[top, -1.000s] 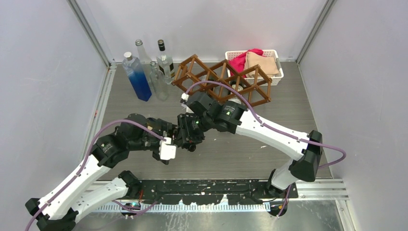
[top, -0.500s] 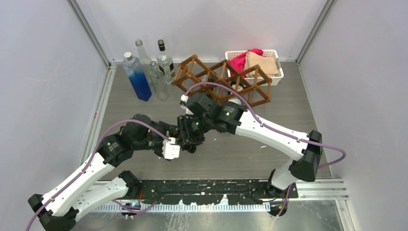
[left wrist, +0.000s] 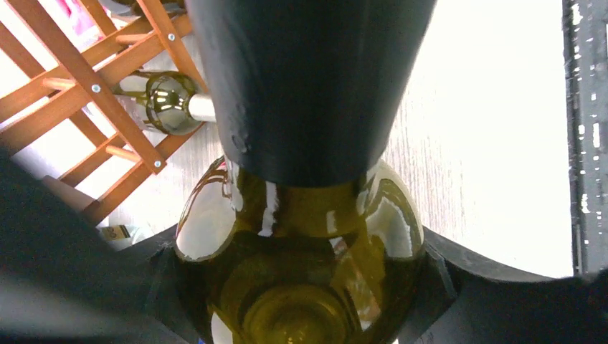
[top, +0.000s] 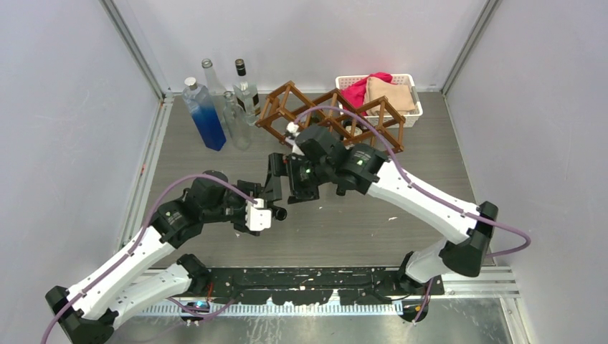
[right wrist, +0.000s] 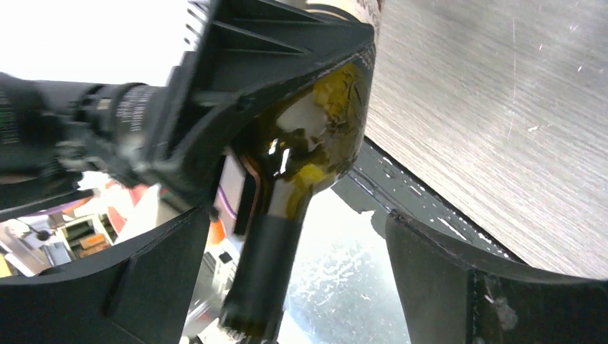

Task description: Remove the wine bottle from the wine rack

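The left gripper [top: 275, 192] was clamped on the wine bottle [left wrist: 301, 236]. Its two black fingers [left wrist: 437, 283] pressed the olive-green glass from both sides, just below the shoulder. The bottle was off the rack [top: 331, 118] and sat over the middle of the tabletop, on the near side of the rack and a little apart from it.

In the top view the two grippers hid most of the bottle. Only a dark round end [top: 279, 213] showed past the left gripper, apparently the neck. The bottle's long axis ran roughly from left to right. The black-capped neck pointed up and toward the right, and the right wrist view showed the near-edge rail beyond it. From the pictures I could not tell how steeply the bottle was tilted.

The right gripper [top: 302, 180] was spread wide. Its fingers [right wrist: 158, 287] stood on either side of the neck [right wrist: 262, 272] without touching it.

The rack lay near the far edge, right of centre, and a second bottle [left wrist: 169, 102] lay in one of its cells. A cluster of glass bottles [top: 219, 107] stood toward the far-left corner. A white basket [top: 418, 109] of cloths sat just behind the rack at the far edge.
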